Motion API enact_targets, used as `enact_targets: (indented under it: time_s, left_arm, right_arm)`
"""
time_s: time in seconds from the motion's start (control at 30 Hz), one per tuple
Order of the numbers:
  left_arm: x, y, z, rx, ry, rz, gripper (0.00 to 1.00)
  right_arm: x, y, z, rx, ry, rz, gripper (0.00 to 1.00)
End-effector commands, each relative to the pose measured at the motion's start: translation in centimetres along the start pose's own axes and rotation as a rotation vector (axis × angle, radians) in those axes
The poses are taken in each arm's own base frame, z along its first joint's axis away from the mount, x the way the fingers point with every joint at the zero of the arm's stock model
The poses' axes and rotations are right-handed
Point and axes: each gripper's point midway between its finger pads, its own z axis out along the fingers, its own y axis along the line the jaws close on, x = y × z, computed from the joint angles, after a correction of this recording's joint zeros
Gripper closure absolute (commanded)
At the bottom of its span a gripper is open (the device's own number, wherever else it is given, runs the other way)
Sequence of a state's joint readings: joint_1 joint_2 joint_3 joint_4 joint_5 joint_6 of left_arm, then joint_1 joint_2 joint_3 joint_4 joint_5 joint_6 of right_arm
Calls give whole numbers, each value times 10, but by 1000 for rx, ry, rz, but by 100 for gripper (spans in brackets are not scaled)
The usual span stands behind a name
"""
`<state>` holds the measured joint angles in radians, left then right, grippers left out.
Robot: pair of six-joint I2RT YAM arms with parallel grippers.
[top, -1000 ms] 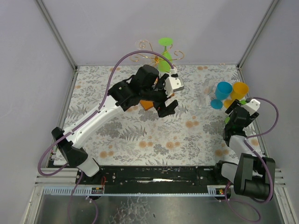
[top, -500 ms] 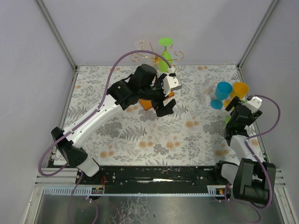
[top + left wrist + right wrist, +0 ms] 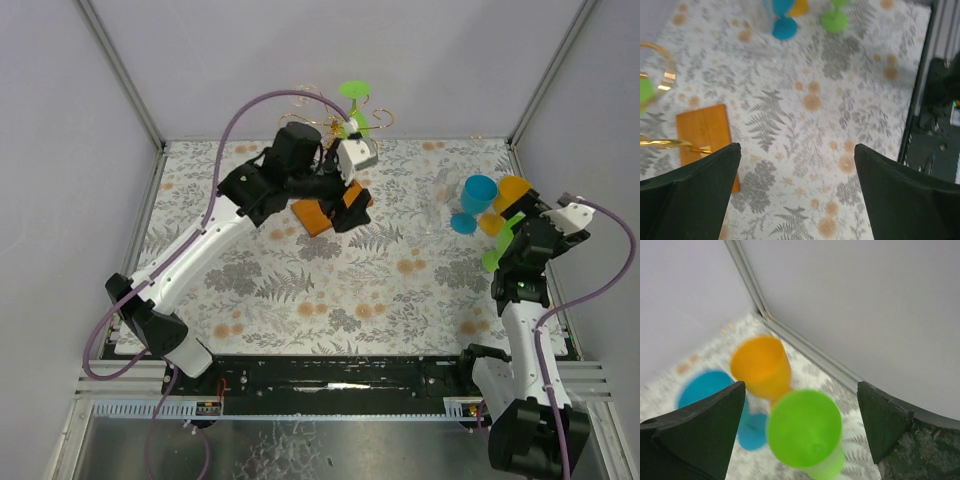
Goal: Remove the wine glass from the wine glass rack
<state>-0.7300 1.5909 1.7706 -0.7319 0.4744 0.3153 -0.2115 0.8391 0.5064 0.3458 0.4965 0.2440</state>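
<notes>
1. Pale lilac-grey walls (image 3: 200,60) close off the back and both sides, with bare metal posts (image 3: 120,72) running up the two rear corners.
2. Between them the tabletop (image 3: 400,300) is covered edge to edge by a white cloth printed with grey ferns and small orange blossoms. A black rail (image 3: 340,372) runs along its near edge, where the arm bases are bolted.
3. The wine glass rack (image 3: 378,121) stands at back centre. Its orange base (image 3: 707,135) lies flat on the cloth, and its gold scrolls rise in front of the back wall.
4. The wine glass (image 3: 352,90), bright green, hangs on the rack with its foot uppermost. Its bowl is partly hidden behind the left arm's wrist.
5. The left end effector (image 3: 797,147) hovers over the cloth just beside the rack's base, fingers spread wide with nothing between them.
6. Near the right rear corner a blue glass (image 3: 705,387), an orange glass (image 3: 760,365) and a standing green glass (image 3: 805,430) are clustered close together, upright.
7. The right end effector (image 3: 801,390) hangs above the standing green glass. Its fingers are far apart and grip nothing, with gaps on both sides of the rim.
</notes>
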Motion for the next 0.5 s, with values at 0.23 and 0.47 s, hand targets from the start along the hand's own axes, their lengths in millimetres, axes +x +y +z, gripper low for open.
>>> enact_targets:
  time_s: [0.23, 0.47]
  left_arm:
    - [-135, 132, -102, -349, -510, -179, 0]
    - [-112, 221, -158, -453, -627, -470, 0]
  right_arm:
    - [-172, 131, -1, -425, 41, 328, 1]
    - [-180, 243, 12, -814, 384, 547, 8]
